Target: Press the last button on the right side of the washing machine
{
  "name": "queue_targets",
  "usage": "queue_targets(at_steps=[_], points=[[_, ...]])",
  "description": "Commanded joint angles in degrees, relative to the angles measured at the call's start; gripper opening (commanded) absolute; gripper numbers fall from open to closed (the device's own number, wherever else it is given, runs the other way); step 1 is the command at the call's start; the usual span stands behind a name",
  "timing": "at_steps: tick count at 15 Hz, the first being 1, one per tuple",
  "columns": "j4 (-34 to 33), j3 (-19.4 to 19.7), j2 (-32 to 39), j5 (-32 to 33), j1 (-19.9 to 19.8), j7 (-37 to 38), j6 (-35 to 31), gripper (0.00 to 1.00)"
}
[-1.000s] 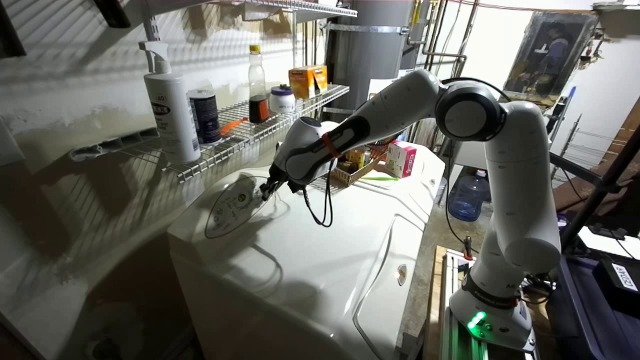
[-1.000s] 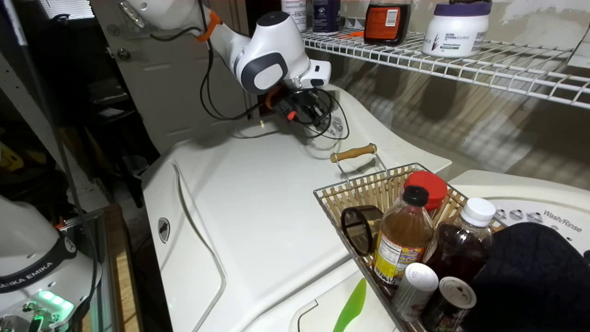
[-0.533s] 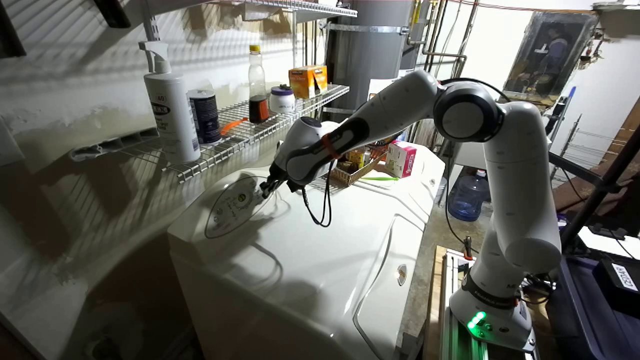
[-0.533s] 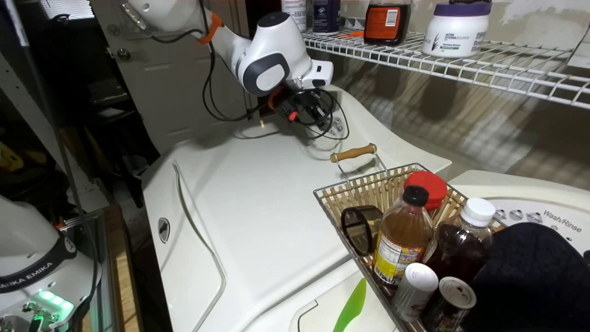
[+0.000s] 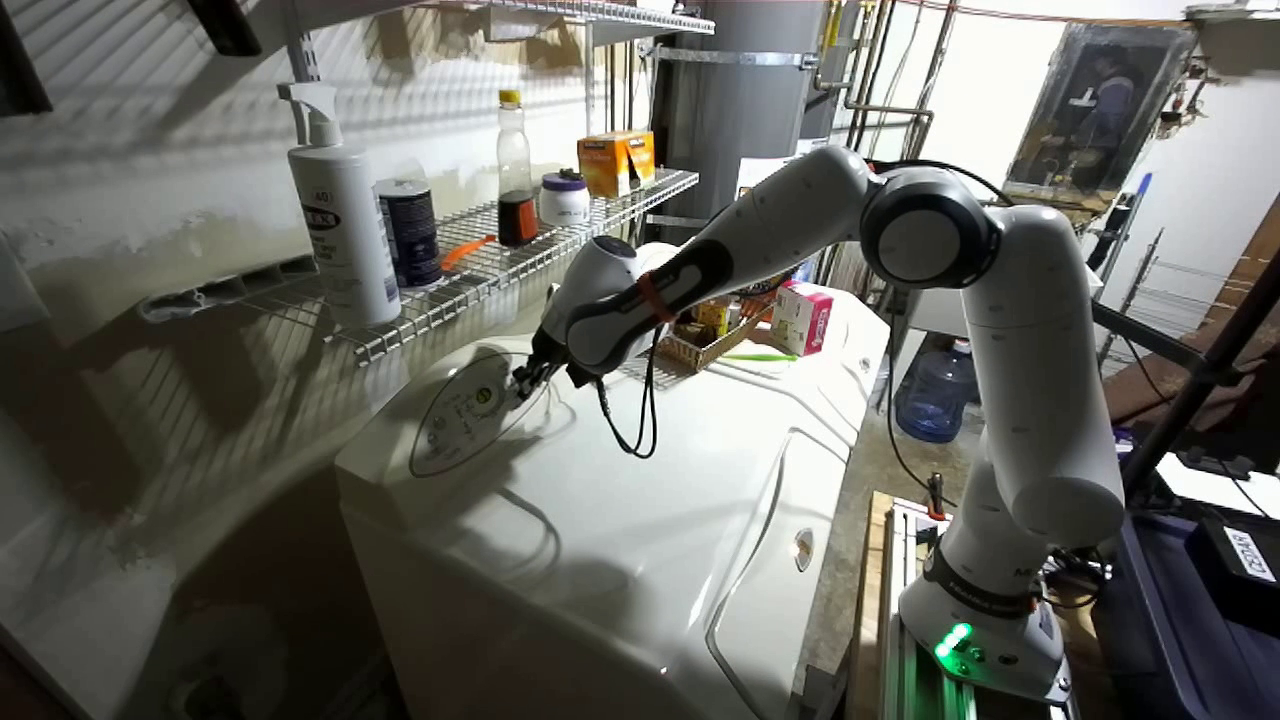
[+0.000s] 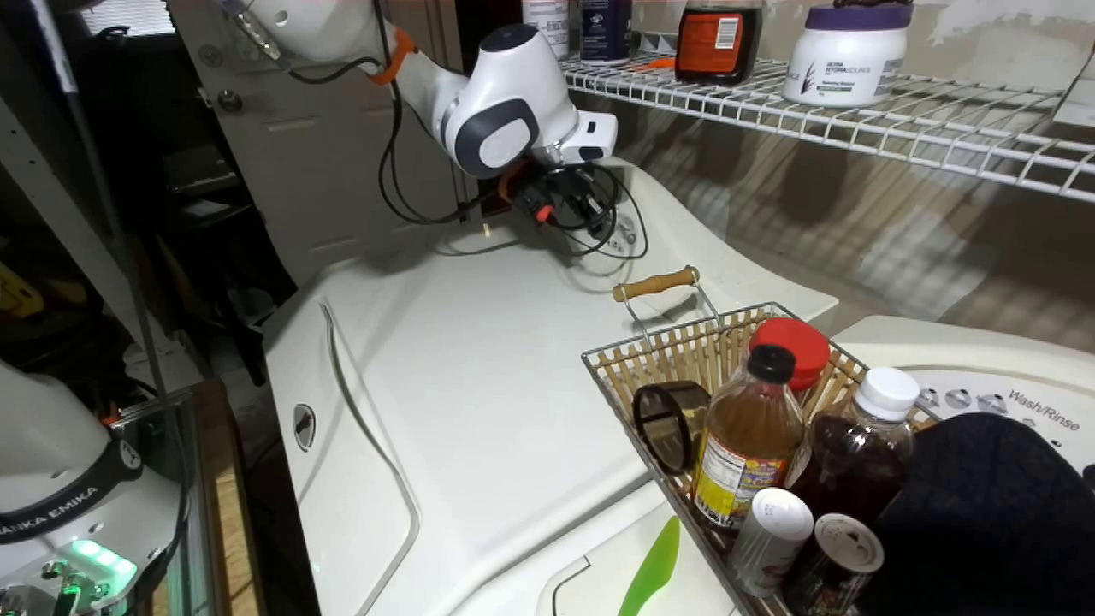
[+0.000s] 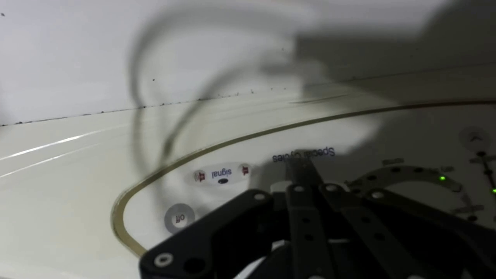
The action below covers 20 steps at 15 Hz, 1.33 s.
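The glossy white washing machine (image 5: 640, 530) shows in both exterior views (image 6: 479, 359). Its control panel (image 5: 450, 440) has a thin dark oval outline. In the wrist view the panel is upside down. A round grey button marked "off" (image 7: 179, 218) lies near the oval's tapered end, with the "signal" button (image 7: 221, 173) beside it. My gripper (image 7: 304, 166) is shut and empty, its tips over the "Special Cycles" lettering, to one side of these buttons. The gripper (image 5: 524, 384) is close to the panel; I cannot tell whether it touches. The arm's shadow darkens part of the panel.
A wire shelf (image 6: 941, 128) with bottles runs along the wall above the panel. A basket (image 6: 633, 355) of bottles and a green utensil (image 6: 652, 565) sit on top. A loose black cable (image 5: 650, 410) hangs from the wrist.
My gripper has shifted slightly along the panel, a little left and down in an exterior view. The arm's elbow has moved slightly with it. The gripper looks shut throughout.
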<state>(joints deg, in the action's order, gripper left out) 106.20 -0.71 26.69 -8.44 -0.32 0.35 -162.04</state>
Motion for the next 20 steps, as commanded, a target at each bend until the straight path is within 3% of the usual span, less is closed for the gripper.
queue_targets(at_steps=[1, 20], points=[[-0.05, -0.37, -0.01, 0.72, -0.34, 0.64, 0.11, 0.01], [-1.22, -0.05, 1.13, 1.04, -0.05, 1.16, 0.10, 0.00]])
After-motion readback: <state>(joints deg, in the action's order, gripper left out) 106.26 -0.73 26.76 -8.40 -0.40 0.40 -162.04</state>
